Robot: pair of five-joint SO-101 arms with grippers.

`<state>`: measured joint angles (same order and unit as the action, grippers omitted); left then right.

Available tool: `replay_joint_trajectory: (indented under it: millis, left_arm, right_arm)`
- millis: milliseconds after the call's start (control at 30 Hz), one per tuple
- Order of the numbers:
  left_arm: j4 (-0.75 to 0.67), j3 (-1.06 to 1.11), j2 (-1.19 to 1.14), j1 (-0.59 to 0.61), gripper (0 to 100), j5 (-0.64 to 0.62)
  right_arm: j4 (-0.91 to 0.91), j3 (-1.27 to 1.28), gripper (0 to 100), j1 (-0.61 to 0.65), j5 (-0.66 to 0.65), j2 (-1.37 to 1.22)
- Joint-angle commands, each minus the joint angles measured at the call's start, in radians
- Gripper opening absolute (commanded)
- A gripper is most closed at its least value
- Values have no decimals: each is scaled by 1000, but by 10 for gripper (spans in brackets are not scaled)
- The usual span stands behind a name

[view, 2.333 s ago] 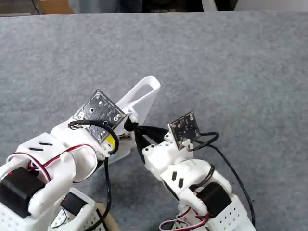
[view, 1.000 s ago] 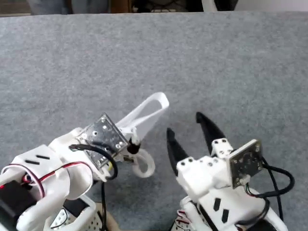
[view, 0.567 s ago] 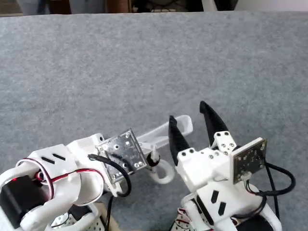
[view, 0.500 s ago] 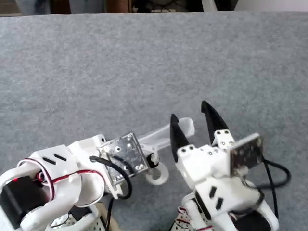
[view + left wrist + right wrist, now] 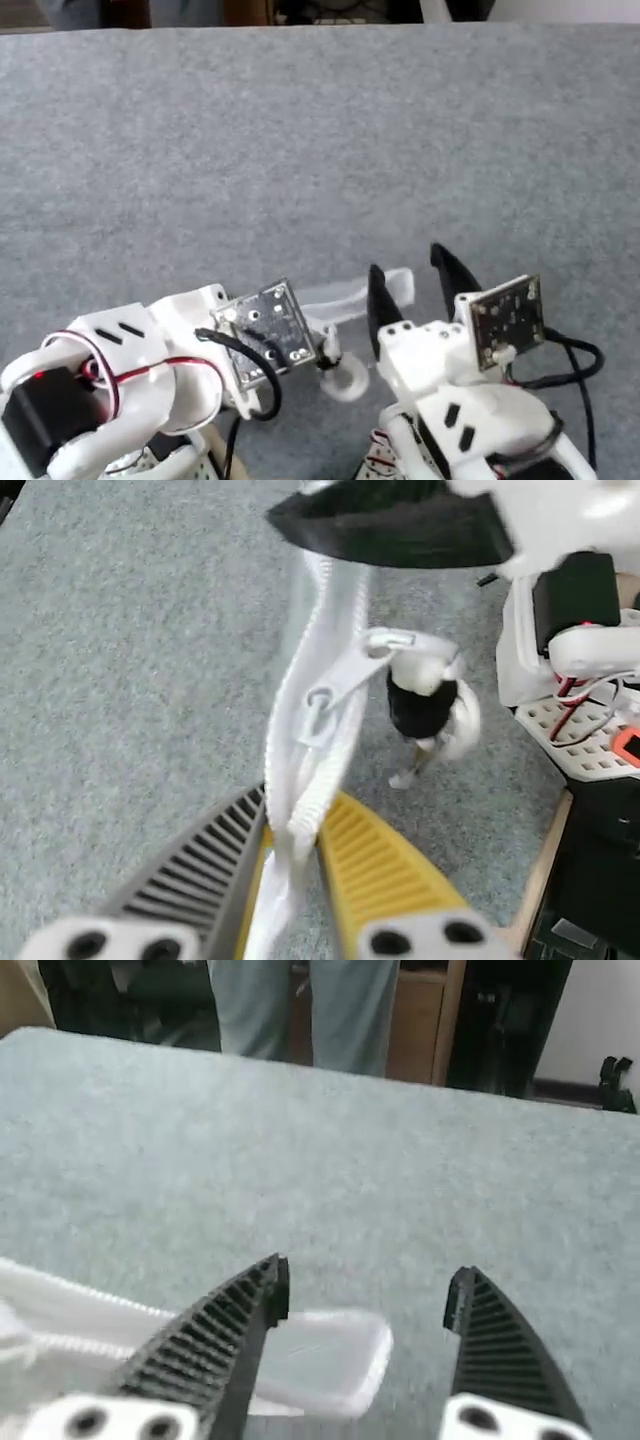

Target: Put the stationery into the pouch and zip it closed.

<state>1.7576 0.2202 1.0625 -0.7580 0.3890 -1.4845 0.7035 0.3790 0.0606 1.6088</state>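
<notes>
- The pouch (image 5: 352, 296) is a thin, see-through white bag. It looks very light and floppy, so it will likely bend and sag when it is held by one end.
- The left gripper (image 5: 293, 812) is pinched tight on one end of the pouch and holds it over the grey table (image 5: 300, 120). The other end pokes toward the right gripper (image 5: 368, 1278).
- The right gripper's two black fingers are spread wide with nothing in them (the pouch end sits just beside one finger and reaches into the gap).
- A good place to grab looks like the small zip pull (image 5: 320, 702), or the free end by the zip. The plastic may be slippery, so a firm pinch seems wise.
- About two seconds back, the pouch pointed up and away across the table. The right gripper was tucked in close by the zip with its fingers together. Now the pouch has swung down to point sideways, and the right gripper has backed off and opened.
</notes>
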Motion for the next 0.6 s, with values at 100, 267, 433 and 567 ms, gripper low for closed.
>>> replay_joint_trajectory:
  millis: [100, 267, 433, 567]
  left_arm:
    - [2, -22, 6, 51, 27, 69]
    - [0, 56, 2, 44, 27, 112]
    - [0, 99, 8, 41, 27, 110]
    - [2, 99, 8, -5, 27, 161]
  right_arm:
    - [-292, -243, 270, 23, -261, -59]
    - [-281, -311, 269, 25, -338, -67]
    - [-282, -283, 269, 25, -345, -102]
    - [-282, -209, 269, 28, -354, -101]
